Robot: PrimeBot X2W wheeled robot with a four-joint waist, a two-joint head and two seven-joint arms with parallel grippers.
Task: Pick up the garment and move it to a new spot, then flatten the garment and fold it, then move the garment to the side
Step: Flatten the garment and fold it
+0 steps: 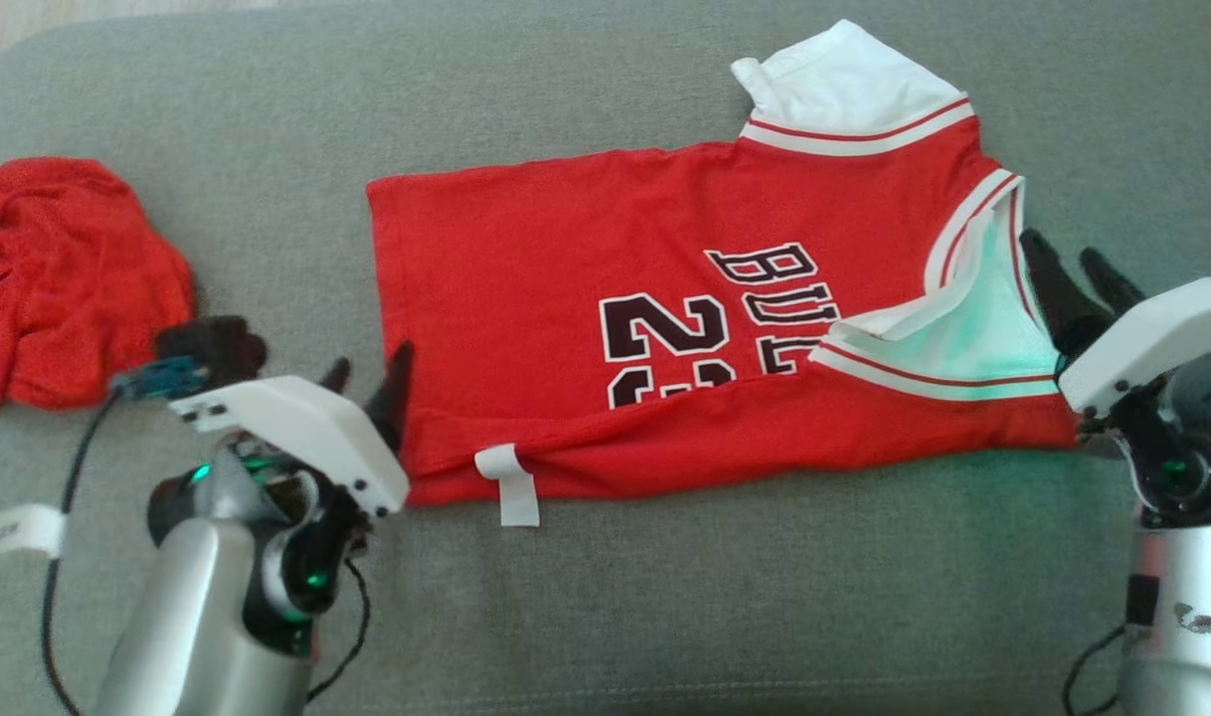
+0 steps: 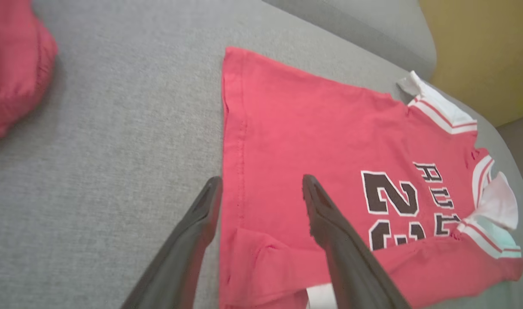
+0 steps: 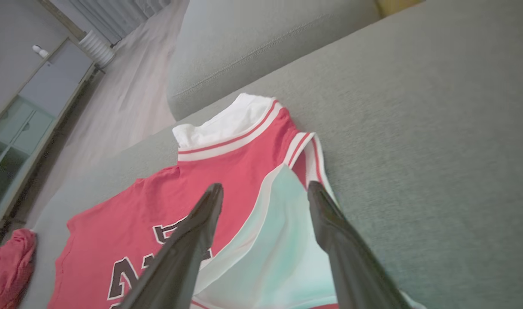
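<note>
At nine o'clock a crumpled red cloth (image 1: 69, 278) lies on the grey sofa (image 1: 267, 119). The left gripper (image 1: 370, 360), spread wide and empty, straddles the hem of the red jersey (image 1: 566, 259), lying partly folded over at centre. At three o'clock the right gripper (image 1: 1058, 246) gapes, empty, over its white trim

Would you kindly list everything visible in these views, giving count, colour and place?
jersey: one, red with white trim and black lettering, spread across the sofa's middle
label: one, white, at the jersey's near edge
crumpled cloth: one, red, on the sofa at the robot's left
sofa: one, grey, under everything
cabinet: one, pale, on the floor beyond the sofa
left gripper: one, dark, open, over the jersey's hem end
right gripper: one, dark, open, over the collar end
</note>
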